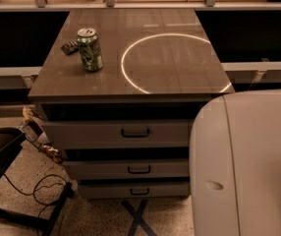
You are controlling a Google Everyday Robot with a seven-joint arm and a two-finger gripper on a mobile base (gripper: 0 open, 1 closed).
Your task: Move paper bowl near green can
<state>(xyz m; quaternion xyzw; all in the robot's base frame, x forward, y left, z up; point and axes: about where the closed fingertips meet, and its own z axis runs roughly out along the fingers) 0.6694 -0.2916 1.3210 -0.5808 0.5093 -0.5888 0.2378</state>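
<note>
The green can (90, 49) stands upright on the left side of the brown cabinet top (175, 77); its silver lid and pull tab face up. No paper bowl shows anywhere in the camera view. My gripper is out of view as well. Only a large white rounded part of my arm (243, 166) fills the lower right corner, in front of the cabinet and below its top.
A small dark flat object (70, 46) lies just left of the can. A bright ring of reflected light (130, 80) crosses the cabinet top. The cabinet has three drawers (135, 132). A dark chair (3, 146) and cables (37, 188) lie on the floor at left.
</note>
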